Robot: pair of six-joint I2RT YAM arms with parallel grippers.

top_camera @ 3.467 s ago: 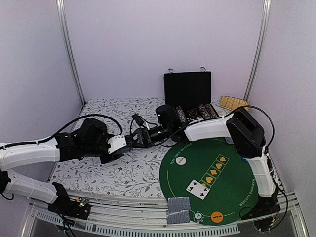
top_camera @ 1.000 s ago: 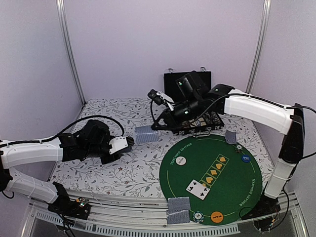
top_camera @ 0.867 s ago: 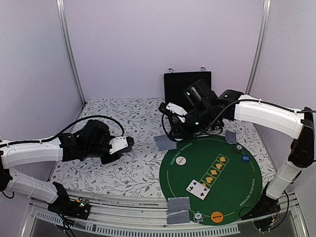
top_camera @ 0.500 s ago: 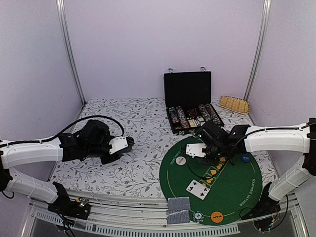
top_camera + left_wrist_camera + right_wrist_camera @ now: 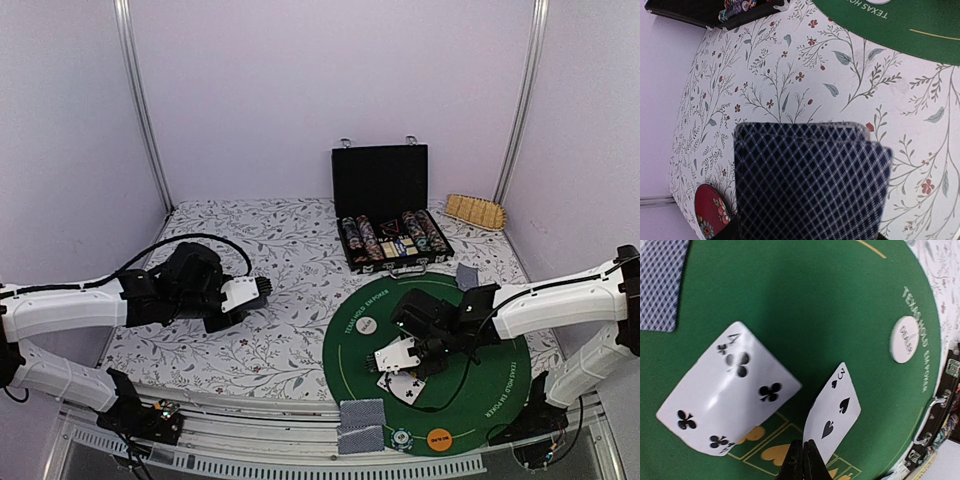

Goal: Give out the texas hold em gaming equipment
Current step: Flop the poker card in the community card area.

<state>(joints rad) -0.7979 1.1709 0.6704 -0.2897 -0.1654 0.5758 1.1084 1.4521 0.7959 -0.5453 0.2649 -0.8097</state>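
My left gripper [image 5: 262, 288] hovers over the floral cloth, shut on a deck of playing cards [image 5: 810, 185] with blue patterned backs; the deck hides its fingers in the left wrist view. My right gripper [image 5: 804, 444] is shut on the lower edge of a three of spades [image 5: 837, 410], held tilted just above the green mat [image 5: 480, 385]. The four of clubs [image 5: 730, 390] lies face up right beside it. A white dealer disc [image 5: 366, 325] sits on the mat's left part. Two face-down cards [image 5: 361, 415] lie at the mat's near edge, with a striped chip [image 5: 402, 437] and an orange disc [image 5: 437, 437].
An open black case [image 5: 380, 180] holding rows of chips [image 5: 390, 238] stands behind the mat. A woven tan piece [image 5: 475, 210] lies at the back right. Another face-down card [image 5: 467, 277] rests at the mat's far edge. A red round dish [image 5: 710, 217] shows beside the deck.
The right arm swung from beside the left gripper past the case and down onto the mat, turning its card face up beside the four of clubs. The left arm stayed still.
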